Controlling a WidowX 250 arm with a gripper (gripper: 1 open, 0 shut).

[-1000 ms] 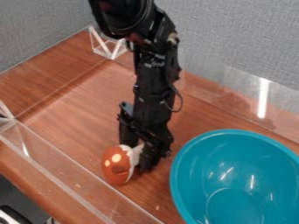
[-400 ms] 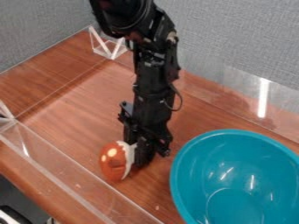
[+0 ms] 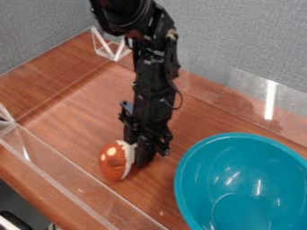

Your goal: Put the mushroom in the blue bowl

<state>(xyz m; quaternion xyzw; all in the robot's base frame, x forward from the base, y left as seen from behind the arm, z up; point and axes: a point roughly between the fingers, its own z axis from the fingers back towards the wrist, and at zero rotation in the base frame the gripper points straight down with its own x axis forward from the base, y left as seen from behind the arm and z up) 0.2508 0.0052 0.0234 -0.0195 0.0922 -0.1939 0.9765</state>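
The mushroom lies on its side at the lower left of my view, its orange-red cap with pale yellowish spots turned toward seven o'clock, its whitish stem pointing toward my fingers. My hand is closed on it at the stem side, the dark fingertips pressed in at the cap's two o'clock; whether it bears any of the mushroom's weight I cannot tell. Above the hand my black arm runs up toward twelve o'clock, jointed and upright, with a thin cable looping out at its three o'clock side. The blue bowl sits at four o'clock from my hand, near but apart from it, wide and glossy, with streaks of light on its smooth inside. Under all of this is the brown wooden tabletop, bordered by a clear strip along its lower left side. A white angular bracket stands at eleven o'clock from the hand, at the far edge, and the grey wall rises behind.
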